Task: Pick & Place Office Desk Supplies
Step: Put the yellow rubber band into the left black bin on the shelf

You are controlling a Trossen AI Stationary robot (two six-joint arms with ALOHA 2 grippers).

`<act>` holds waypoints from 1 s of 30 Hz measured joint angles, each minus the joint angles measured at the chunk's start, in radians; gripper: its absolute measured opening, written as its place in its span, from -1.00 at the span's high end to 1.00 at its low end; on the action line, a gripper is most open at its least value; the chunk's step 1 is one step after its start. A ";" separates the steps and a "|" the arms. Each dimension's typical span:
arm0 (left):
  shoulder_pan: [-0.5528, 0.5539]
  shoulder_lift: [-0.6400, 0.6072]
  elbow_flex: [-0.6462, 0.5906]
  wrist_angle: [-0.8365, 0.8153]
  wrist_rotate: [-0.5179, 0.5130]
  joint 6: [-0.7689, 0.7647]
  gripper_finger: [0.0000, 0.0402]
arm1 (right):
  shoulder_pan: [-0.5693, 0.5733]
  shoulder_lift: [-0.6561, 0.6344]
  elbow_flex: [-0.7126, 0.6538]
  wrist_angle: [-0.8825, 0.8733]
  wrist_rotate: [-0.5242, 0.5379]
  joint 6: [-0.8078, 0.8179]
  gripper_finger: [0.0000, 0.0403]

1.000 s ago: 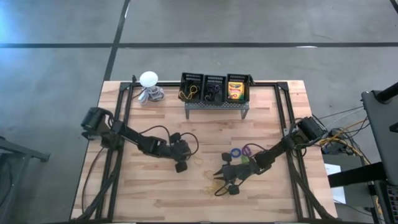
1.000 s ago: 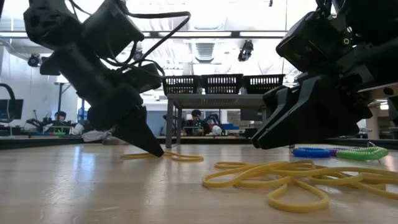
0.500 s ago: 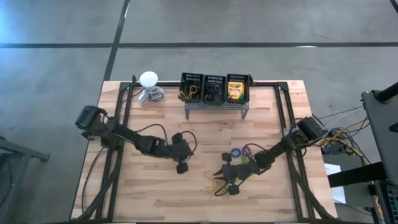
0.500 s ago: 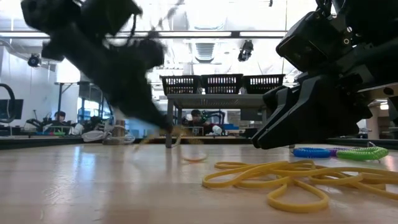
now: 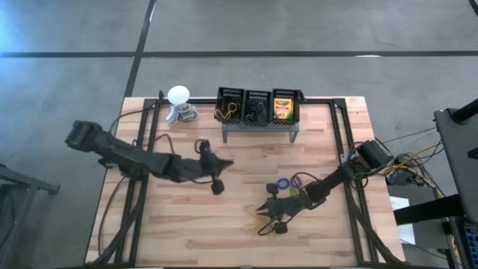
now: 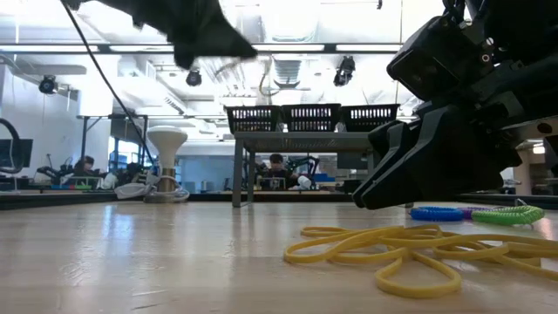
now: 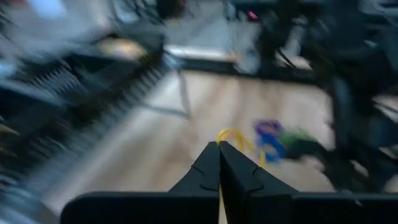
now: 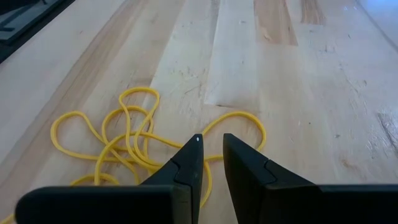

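My left gripper (image 5: pixel 226 162) is raised above the table's middle, left of centre, and is shut on a thin yellow rubber band (image 7: pixel 232 136). In the low view that band (image 6: pixel 261 77) dangles below the gripper (image 6: pixel 214 39), high above the tabletop. My right gripper (image 5: pixel 262 210) is low over the table right of centre, its fingers a little open above a loose pile of yellow rubber bands (image 8: pixel 124 140), which lies flat on the wood (image 6: pixel 410 253). A yellow strand shows between those fingers. My left gripper pinches the rubber band between its two fingertips (image 7: pixel 219 149). A loop of the band (image 7: pixel 236 138) sticks out beyond the tips. The fingers slant slightly downward, toward the table's right. The band hangs slack, lifted clear of the table.
A grey perforated stand (image 5: pixel 258 127) at the far edge carries three black baskets, the right one holding a crayon box (image 5: pixel 282 109). A white ball-shaped object (image 5: pixel 178 95) stands left of it. Blue (image 5: pixel 283 183), purple (image 5: pixel 297 179) and green (image 5: pixel 299 191) rings lie by my right arm.
My left gripper has risen from the tabletop and tipped from steeply downward to nearly level. It carries one yellow rubber band, which lay on the wood before and now hangs clear. My right gripper and the pile of bands have kept still.
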 joint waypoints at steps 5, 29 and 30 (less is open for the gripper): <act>0.115 -0.032 0.120 -0.055 -0.047 0.154 1.00 | 0.000 0.000 0.000 0.005 0.000 -0.007 0.72; 0.695 0.132 0.218 -0.128 0.292 -0.015 0.78 | 0.001 0.000 0.000 0.003 0.000 -0.010 0.72; 0.696 0.139 0.219 -0.128 0.292 -0.014 0.72 | 0.001 0.000 0.000 0.003 0.000 -0.011 0.72</act>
